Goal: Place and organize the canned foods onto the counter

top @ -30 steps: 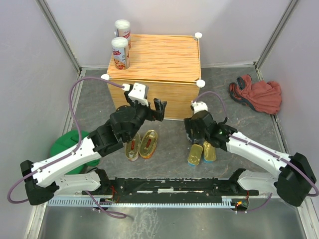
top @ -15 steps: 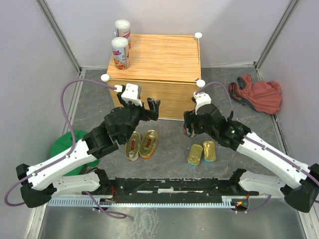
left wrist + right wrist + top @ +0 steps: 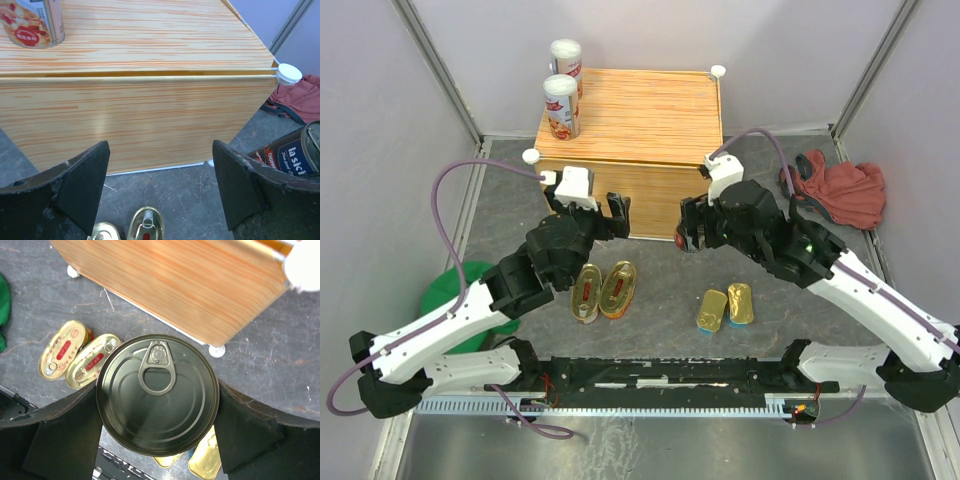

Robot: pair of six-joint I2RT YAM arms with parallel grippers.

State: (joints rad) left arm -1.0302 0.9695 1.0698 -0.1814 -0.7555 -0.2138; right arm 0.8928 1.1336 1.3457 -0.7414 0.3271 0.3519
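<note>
Compared with a second ago, we see the right arm has swung up and away from the rectangular tins (image 3: 725, 307) and now sits by the counter's (image 3: 640, 110) front right corner. The left arm has pulled back a little to the left. The dark round tin has moved up with the right gripper; nothing else has moved.

The dark round tin (image 3: 157, 394) has a dark metal lid with a ring pull near its far edge. In the left wrist view its side shows a red and blue label with white lettering. It is off the floor, in front of the counter's front face and below the top surface, not yet on the counter. In the top view it is mostly hidden under the right arm.

The right gripper (image 3: 157, 407) is closed around the dark round tin, one finger pressed on each side of its rim, lid facing the wrist camera.

The left gripper (image 3: 161, 152) is spread wide and holds nothing. It points at the counter's front face, above the oval tins (image 3: 602, 291), touching neither.

Two tall cans (image 3: 561, 105) stand upright on the counter's left edge, one behind the other. The two oval tins lie side by side on the grey floor in front of the counter. The two rectangular tins lie side by side to their right. A red cloth (image 3: 835, 190) lies right of the counter, a green cloth (image 3: 455, 295) at far left, partly under the left arm.
</note>
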